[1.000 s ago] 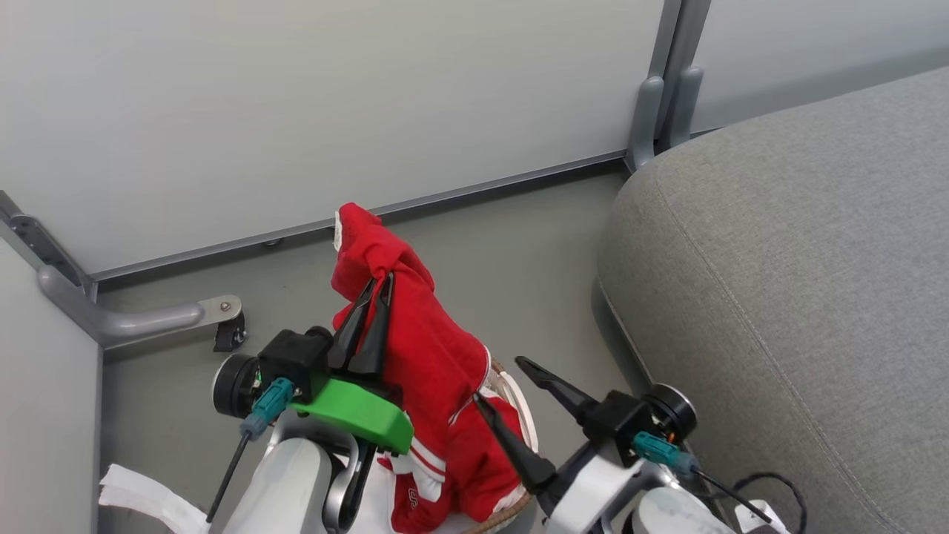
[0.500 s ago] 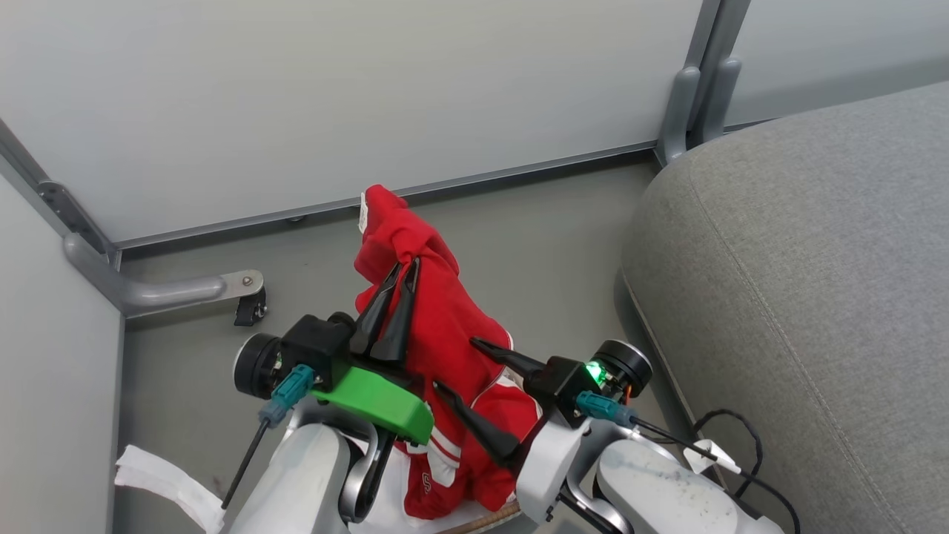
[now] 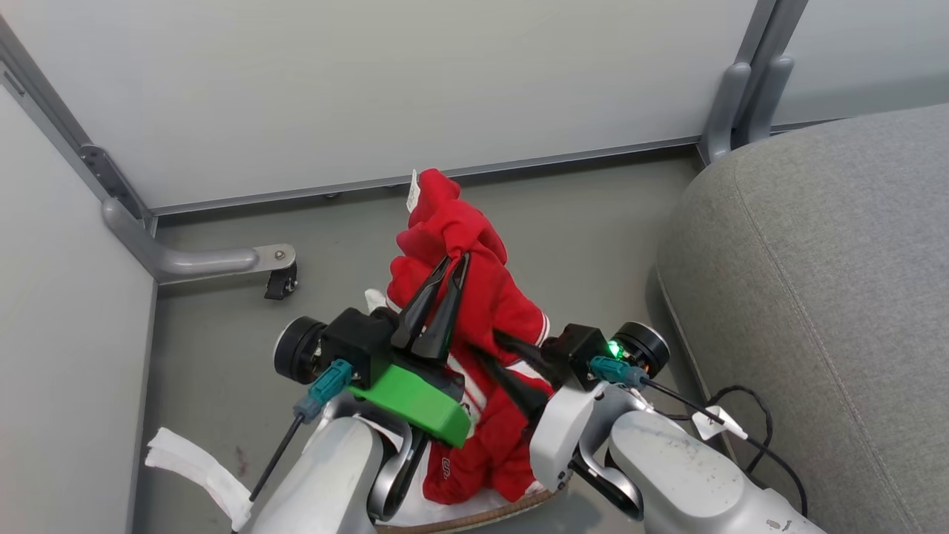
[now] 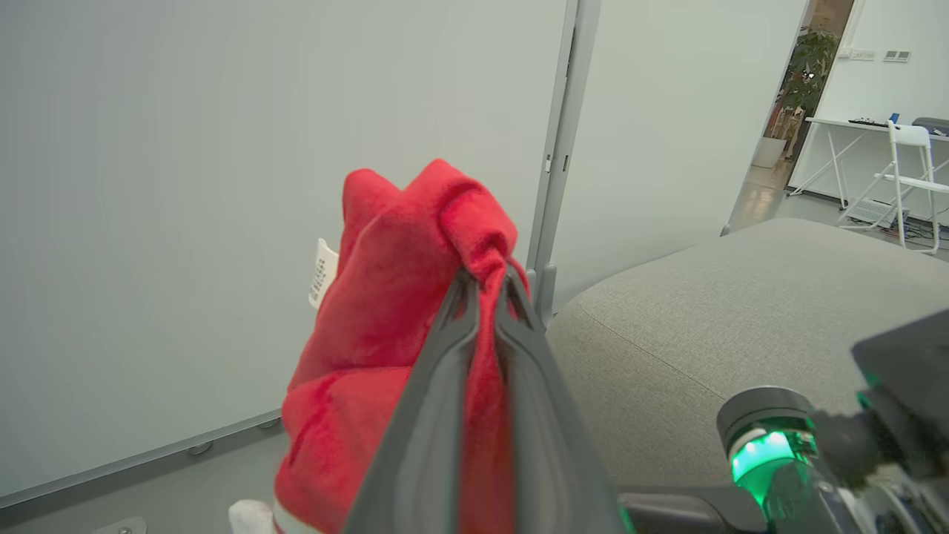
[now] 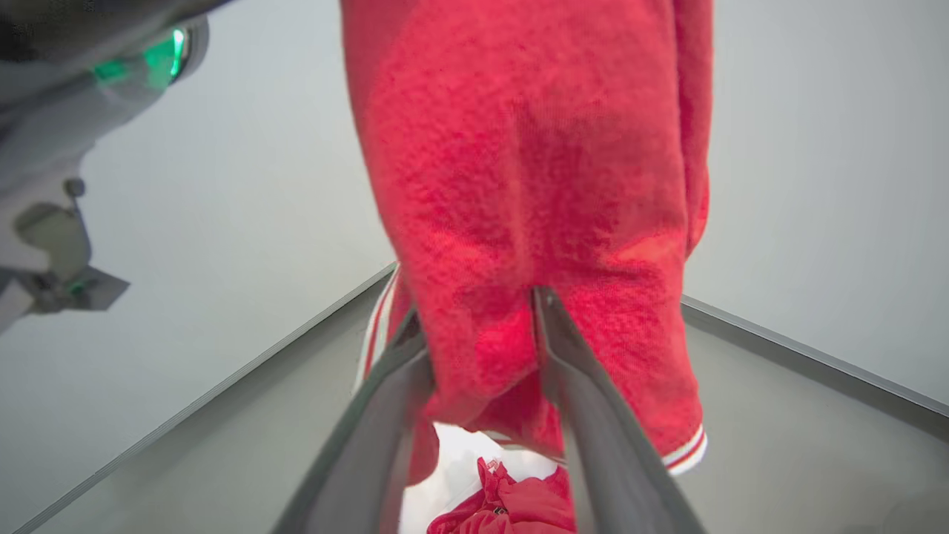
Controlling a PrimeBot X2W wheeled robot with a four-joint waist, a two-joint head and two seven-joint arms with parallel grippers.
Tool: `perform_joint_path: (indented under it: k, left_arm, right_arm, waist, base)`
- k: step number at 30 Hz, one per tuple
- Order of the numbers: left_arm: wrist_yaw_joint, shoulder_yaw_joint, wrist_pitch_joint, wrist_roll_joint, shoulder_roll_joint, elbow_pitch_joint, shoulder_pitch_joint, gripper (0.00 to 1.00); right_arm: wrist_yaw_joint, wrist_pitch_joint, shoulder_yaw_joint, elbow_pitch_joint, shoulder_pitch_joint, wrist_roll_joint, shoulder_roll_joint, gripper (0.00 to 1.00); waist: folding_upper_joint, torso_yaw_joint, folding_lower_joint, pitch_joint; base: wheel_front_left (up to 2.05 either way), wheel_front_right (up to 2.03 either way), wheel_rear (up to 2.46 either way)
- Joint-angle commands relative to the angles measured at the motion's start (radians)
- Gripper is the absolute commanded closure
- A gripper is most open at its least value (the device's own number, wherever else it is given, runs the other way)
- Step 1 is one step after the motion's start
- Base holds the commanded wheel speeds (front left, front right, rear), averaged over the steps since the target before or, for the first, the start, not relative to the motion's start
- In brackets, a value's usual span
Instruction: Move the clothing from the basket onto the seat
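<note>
Right gripper (image 3: 485,343) has closed in since a second ago: it was clear of the cloth at lower right, and now its fingers (image 5: 586,415) straddle the hanging jersey. Head camera has also swung, so the shift of the sofa and wall panels is not their own move.

Left gripper (image 3: 456,258) (image 4: 485,278): long dark tapered fingers (image 4: 430,415) pressed together, pinching a bunched fold of the red jersey (image 3: 474,222) (image 4: 385,297) near its top. Fabric looks fleecy and matte, and bulges over the tips in rounded lumps. A small white printed tag (image 3: 413,194) sticks out at the upper edge.

Right gripper (image 5: 478,308): fingers spread in a V, one on each side of the lower hanging part of the jersey (image 5: 534,148), not pinched. Nubby red knit fills the gap between them. Thin red-and-white striped trim shows at the hem.

Jersey hangs lifted above the basket (image 3: 474,519), of which a curved brown woven rim shows at the bottom edge. More crumpled red clothing (image 5: 511,504) lies in the basket below, on a white surface.

Grey woven seat (image 3: 815,259) (image 4: 741,311) is to the right, rounded edge, stitched seam, well apart from the jersey. Smooth grey floor (image 3: 593,222) lies between them. A white tag hangs from the left arm's cable at lower left.
</note>
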Motion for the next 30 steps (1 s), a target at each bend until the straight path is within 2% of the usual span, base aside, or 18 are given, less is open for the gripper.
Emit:
perform_joint_path:
  k: [1,18,19,20,25,30]
  left_arm:
    - [0.005,-0.004,-0.004,-0.002,0.002,-0.004,-0.018,1.0]
    - [0.016,0.008,-0.004,0.018,0.002,0.01,-0.016,1.0]
    - [0.021,0.013,-0.004,0.022,0.002,0.007,-0.015,0.42]
    - [0.026,0.016,-0.004,0.029,0.002,0.004,-0.015,0.0]
    - [0.028,0.031,-0.003,0.038,0.002,0.009,-0.002,0.0]
    - [0.024,0.061,-0.003,0.069,0.002,0.025,0.019,0.0]
  right_arm:
    - [-0.001,-0.002,-0.001,0.008,-0.016,0.009,-0.004,1.0]
    - [-0.001,-0.002,-0.005,0.006,-0.01,0.0,-0.004,1.0]
    - [-0.001,-0.002,-0.003,0.004,-0.012,-0.002,-0.004,1.0]
    - [-0.001,-0.002,-0.003,0.003,-0.012,-0.003,-0.004,1.0]
    - [-0.001,-0.002,-0.02,-0.015,0.003,-0.013,-0.004,1.0]
    - [-0.001,-0.002,-0.044,-0.042,0.029,-0.036,-0.003,1.0]
  waist:
    - [0.0,0.004,0.0001,0.003]
    - [0.0,-0.016,0.0001,0.01]
    - [0.0,-0.021,0.0001,0.009]
    - [0.0,-0.024,0.0001,0.009]
    - [0.0,-0.066,0.0001,0.008]
    - [0.0,-0.154,0.0001,0.004]
  base:
    - [0.0,0.0,0.0]
    - [0.0,0.0,0.0]
    - [0.0,0.0,0.0]
    - [0.0,0.0,0.0]
    - [0.0,0.0,0.0]
    - [0.0,0.0,0.0]
